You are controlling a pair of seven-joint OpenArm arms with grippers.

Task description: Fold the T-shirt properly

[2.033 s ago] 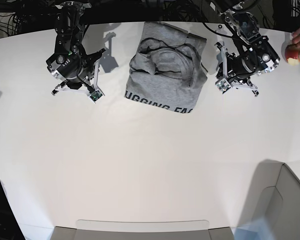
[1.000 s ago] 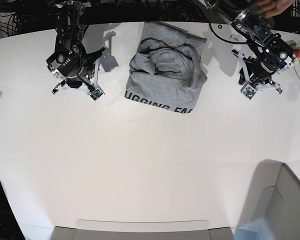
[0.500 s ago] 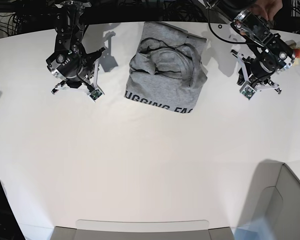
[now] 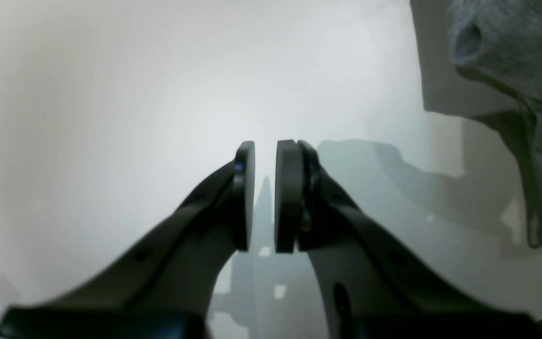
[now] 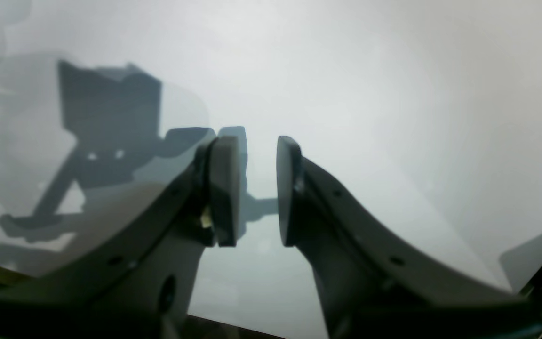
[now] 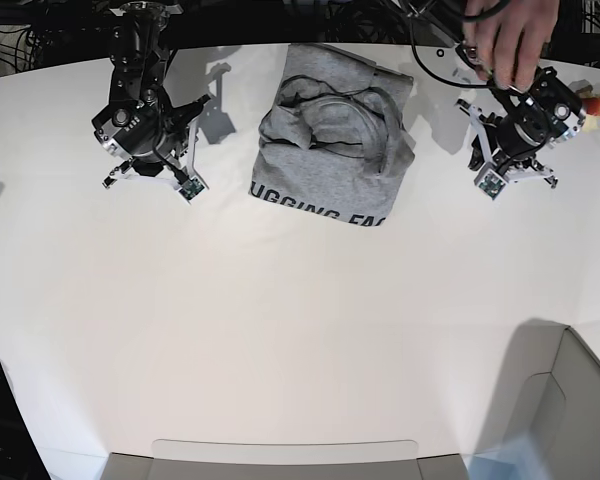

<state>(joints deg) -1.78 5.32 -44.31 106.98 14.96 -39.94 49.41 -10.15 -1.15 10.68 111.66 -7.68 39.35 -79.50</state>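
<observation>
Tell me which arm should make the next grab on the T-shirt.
Probably right. A person's hand is on the left arm, so it is not free. The right gripper hangs unobstructed beside the T-shirt, jaws apart.

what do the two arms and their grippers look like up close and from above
Both arms are black, chunky segments with silver-white brackets near the wrist. The left gripper and right gripper each have two dark straight fingers ending in narrow, blocky tips. From above, the right arm carries a small green-marked board at its tip, and black cables run behind the left arm.
</observation>
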